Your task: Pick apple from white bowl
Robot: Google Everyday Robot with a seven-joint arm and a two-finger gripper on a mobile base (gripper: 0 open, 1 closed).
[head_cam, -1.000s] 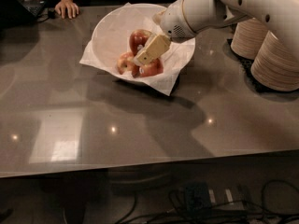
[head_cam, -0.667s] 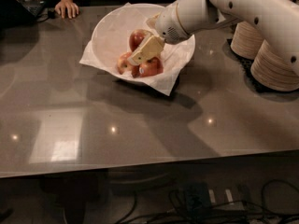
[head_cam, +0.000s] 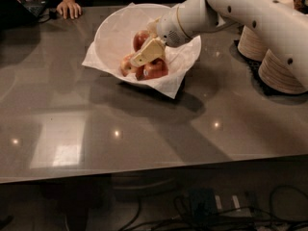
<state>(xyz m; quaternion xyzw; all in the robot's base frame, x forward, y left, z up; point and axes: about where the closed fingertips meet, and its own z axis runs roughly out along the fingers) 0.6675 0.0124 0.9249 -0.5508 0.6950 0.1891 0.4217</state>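
The white bowl (head_cam: 108, 30), lined with white paper, stands at the back middle of the grey table and holds several apples. A deep red apple (head_cam: 157, 70) lies at the bowl's near right; its sticker does not show. Another red apple (head_cam: 140, 38) lies behind it and a paler one (head_cam: 126, 65) to its left. My gripper (head_cam: 143, 58) comes in from the right on the white arm (head_cam: 231, 8) and is down inside the bowl among the apples, right over the deep red one and partly hiding it.
Stacks of beige paper plates (head_cam: 281, 73) stand at the right edge, behind the arm. A person's hand (head_cam: 69, 7) and a dark laptop (head_cam: 21, 8) are at the table's far left. Cables lie on the floor under the table's front edge.
My gripper has moved slightly left and a little lower into the bowl, closer onto the apples. The bowl and apples have not visibly shifted.
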